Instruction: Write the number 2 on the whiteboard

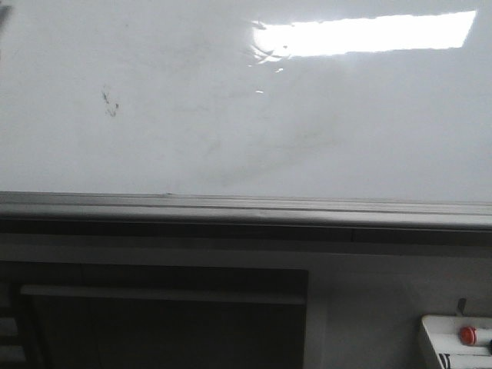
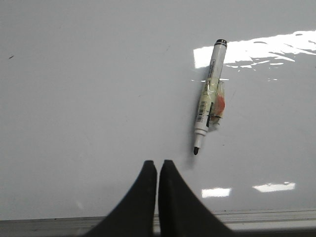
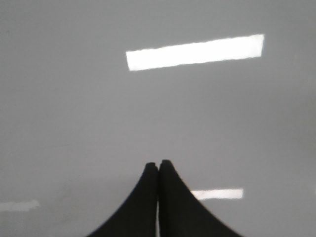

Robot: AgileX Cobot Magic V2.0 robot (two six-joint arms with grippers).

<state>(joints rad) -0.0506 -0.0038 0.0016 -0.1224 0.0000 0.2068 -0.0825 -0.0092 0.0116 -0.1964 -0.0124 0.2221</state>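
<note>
Glossy whiteboard [image 1: 231, 100] smudged above grey rail [image 1: 246, 209]

One whiteboard [image 1: 154, 138] carries one small cluster of dark smudge marks [image 1: 110, 102]. One marker [image 2: 208, 103] lies just ahead of the left gripper [image 2: 157, 164]. Two grippers appear, the other being the right gripper [image 3: 158, 164]. One white tray holds one red-capped marker [image 1: 467, 334].

Whiteboard [image 1: 154, 92] is glossy white with grey smears, marker [image 2: 208, 101] white with black tip, little tray [image 1: 453, 346] lower right has a red-capped marker [image 1: 467, 334].
</note>
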